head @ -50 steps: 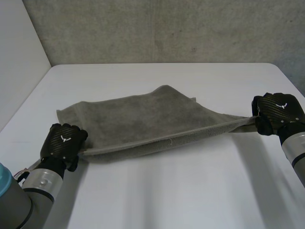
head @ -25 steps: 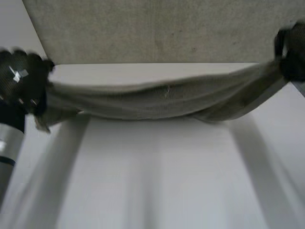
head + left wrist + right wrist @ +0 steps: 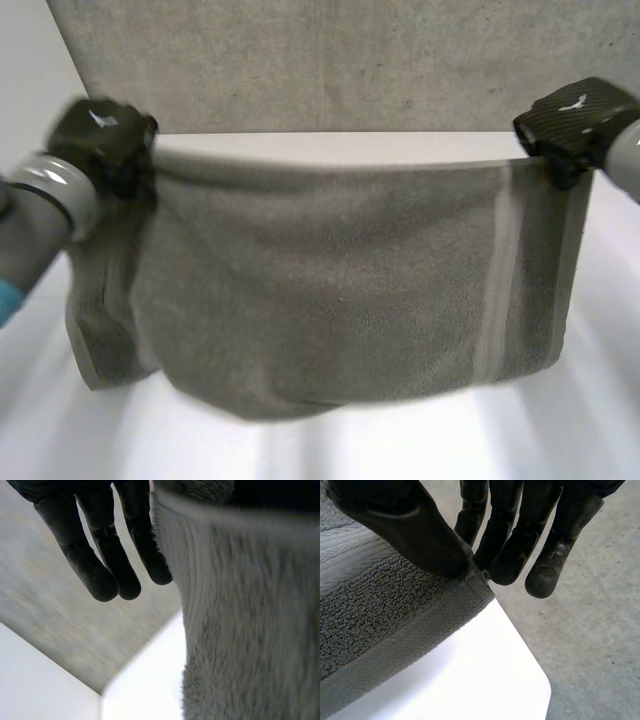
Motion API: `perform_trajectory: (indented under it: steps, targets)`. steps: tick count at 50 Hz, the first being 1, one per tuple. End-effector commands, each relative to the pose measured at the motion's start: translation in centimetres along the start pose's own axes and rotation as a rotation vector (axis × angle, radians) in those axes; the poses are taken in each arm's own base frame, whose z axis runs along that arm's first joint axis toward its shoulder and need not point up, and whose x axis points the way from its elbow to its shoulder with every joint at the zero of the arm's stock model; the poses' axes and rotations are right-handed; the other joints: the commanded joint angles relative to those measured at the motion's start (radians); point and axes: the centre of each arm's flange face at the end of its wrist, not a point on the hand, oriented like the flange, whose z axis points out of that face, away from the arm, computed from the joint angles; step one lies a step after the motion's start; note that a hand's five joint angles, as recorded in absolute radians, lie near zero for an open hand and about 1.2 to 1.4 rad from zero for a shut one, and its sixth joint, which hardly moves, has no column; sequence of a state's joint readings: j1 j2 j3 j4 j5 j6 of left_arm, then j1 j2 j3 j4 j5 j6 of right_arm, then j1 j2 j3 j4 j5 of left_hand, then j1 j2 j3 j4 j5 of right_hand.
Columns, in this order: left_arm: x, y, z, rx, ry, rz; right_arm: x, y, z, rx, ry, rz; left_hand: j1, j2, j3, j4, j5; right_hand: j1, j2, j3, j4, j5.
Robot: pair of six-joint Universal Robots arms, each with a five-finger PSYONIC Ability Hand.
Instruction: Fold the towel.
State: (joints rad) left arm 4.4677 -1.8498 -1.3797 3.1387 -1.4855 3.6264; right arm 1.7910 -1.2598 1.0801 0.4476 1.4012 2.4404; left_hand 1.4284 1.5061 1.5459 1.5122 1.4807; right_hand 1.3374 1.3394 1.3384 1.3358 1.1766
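In the head view both arms are up: the left hand (image 3: 105,140) pinches the towel's (image 3: 320,290) top left corner and the right hand (image 3: 575,115) its top right, so the cloth hangs spread above the white table (image 3: 570,430), hiding its middle. The left wrist view shows straight fingers (image 3: 107,555) beside the towel's edge. In the right wrist view, thumb (image 3: 405,525) and fingertips nip the hemmed corner.

The left hand (image 3: 103,135) and right hand (image 3: 572,117) are black, each with a small white mark on its back. The left arm (image 3: 45,205) is grey and round, with a light-blue cap (image 3: 6,298).
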Motion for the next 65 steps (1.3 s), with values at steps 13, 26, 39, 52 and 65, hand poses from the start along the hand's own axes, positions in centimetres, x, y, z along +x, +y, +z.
perform_trajectory:
  steps: [13,26,39,52,65]
  targets:
    - [-4.8,-13.5,4.1,0.631,-0.347,0.042,5.2,-9.8,4.8,0.763,0.701,-0.06,-0.032,-0.11,-0.15,-0.116,-0.259,0.059,0.057,0.058,0.06,0.045]
    - [-3.2,-9.7,4.0,0.586,-0.308,0.012,3.5,-8.1,3.8,0.676,0.549,-0.081,-0.032,-0.11,-0.15,-0.116,-0.259,0.059,0.057,0.058,0.06,0.045]
    - [3.0,5.2,4.8,0.292,-0.111,0.032,-6.8,3.9,7.1,0.353,0.094,-0.059,-0.032,-0.11,-0.15,-0.116,-0.259,0.059,0.057,0.058,0.06,0.045]
    - [7.3,13.0,2.6,0.095,-0.007,0.015,-10.9,9.4,6.1,0.17,-0.031,-0.032,-0.032,-0.11,-0.15,-0.116,-0.259,0.059,0.057,0.058,0.06,0.045]
    - [3.4,10.7,-1.6,0.101,-0.106,0.108,-6.7,5.0,-2.0,0.132,-0.021,-0.012,-0.032,-0.11,-0.15,-0.116,-0.259,0.059,0.057,0.058,0.06,0.045]
